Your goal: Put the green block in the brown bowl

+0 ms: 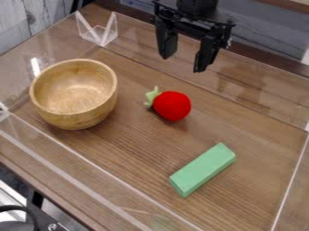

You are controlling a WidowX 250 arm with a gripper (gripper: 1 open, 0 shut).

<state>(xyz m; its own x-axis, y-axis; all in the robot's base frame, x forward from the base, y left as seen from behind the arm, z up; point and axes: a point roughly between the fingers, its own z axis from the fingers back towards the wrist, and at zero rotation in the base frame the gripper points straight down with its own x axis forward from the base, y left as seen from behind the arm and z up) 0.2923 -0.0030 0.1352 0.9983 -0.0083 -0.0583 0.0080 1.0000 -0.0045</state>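
Observation:
The green block (201,170) is a flat mint bar lying diagonally on the wooden table near the front right. At the left sits the brown bowl (74,92), round, wooden and empty. My black gripper (185,47) hangs at the top centre, pointing down, open, with nothing between its fingers. It is well behind the block and to the right of the bowl, touching neither.
A red strawberry-like toy (171,105) with a green leaf lies between the bowl and the gripper, a little below it. Clear acrylic walls (97,30) ring the table; a low clear edge runs along the front and right side.

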